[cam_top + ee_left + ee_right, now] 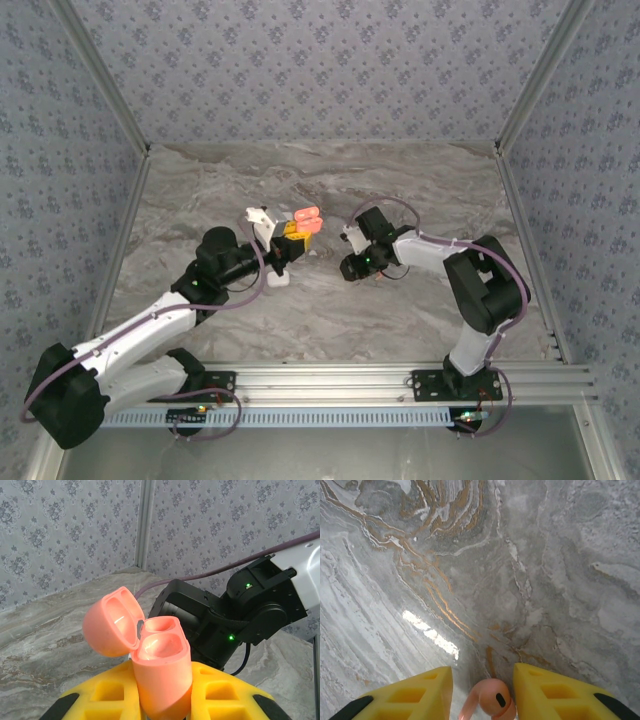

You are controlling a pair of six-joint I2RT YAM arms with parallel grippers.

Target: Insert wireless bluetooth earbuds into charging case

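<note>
My left gripper (162,702) is shut on a coral charging case (164,672), held up off the table with its lid (111,622) swung open to the left and both wells showing. From above the case (307,218) sits at the tip of the left gripper (290,232). A coral earbud (492,703) lies between the yellow fingers (422,692) of my right gripper (482,692). It rests against the right-hand finger, with a gap to the left-hand one. The right gripper (354,260) points down at the table just right of the case.
The marble table (320,180) stretches behind both arms, walled in by patterned panels. The right arm's black wrist (210,625) hangs close behind the case. A small white object (278,279) lies under the left forearm.
</note>
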